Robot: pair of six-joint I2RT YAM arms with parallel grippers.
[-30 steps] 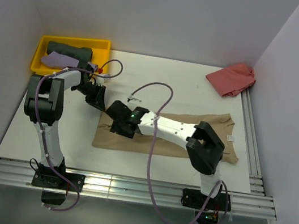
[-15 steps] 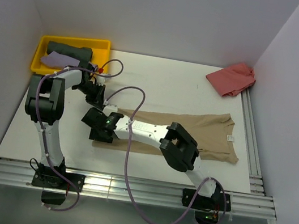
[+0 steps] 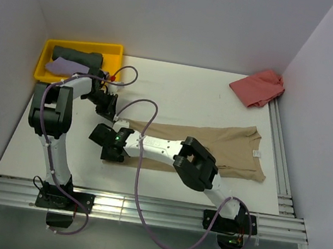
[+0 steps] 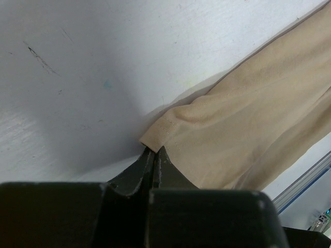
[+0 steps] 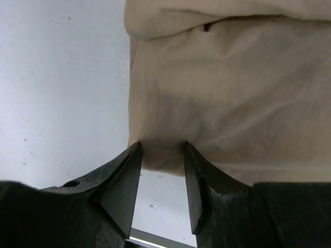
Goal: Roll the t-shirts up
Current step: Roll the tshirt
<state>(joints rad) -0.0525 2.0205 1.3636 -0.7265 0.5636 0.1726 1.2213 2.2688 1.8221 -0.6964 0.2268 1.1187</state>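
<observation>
Tee [image 4: 243, 113] corner sits clenched in my left pincer [image 4: 155, 154]; my right pincer [image 5: 162, 155] gapes around its hem, not gripping.

Tan t-shirt [image 3: 239, 151]: plain beige, no print, small white label at the neck.
Salmon-red t-shirt [image 3: 258, 87]: plain.
Tray [image 3: 44, 60]: bright yellow. In it are a dark grey-green t-shirt [image 3: 78, 57] and a lilac t-shirt [image 3: 64, 68], both plain.
Table [image 3: 184, 95]: white, with a few faint dark scuffs.
Left arm [image 3: 53, 112] and right arm [image 3: 159, 147]: white links, black joints.
Cables [image 3: 136, 180]: dull purple.
Walls [image 3: 173, 10]: pale grey-lilac.
</observation>
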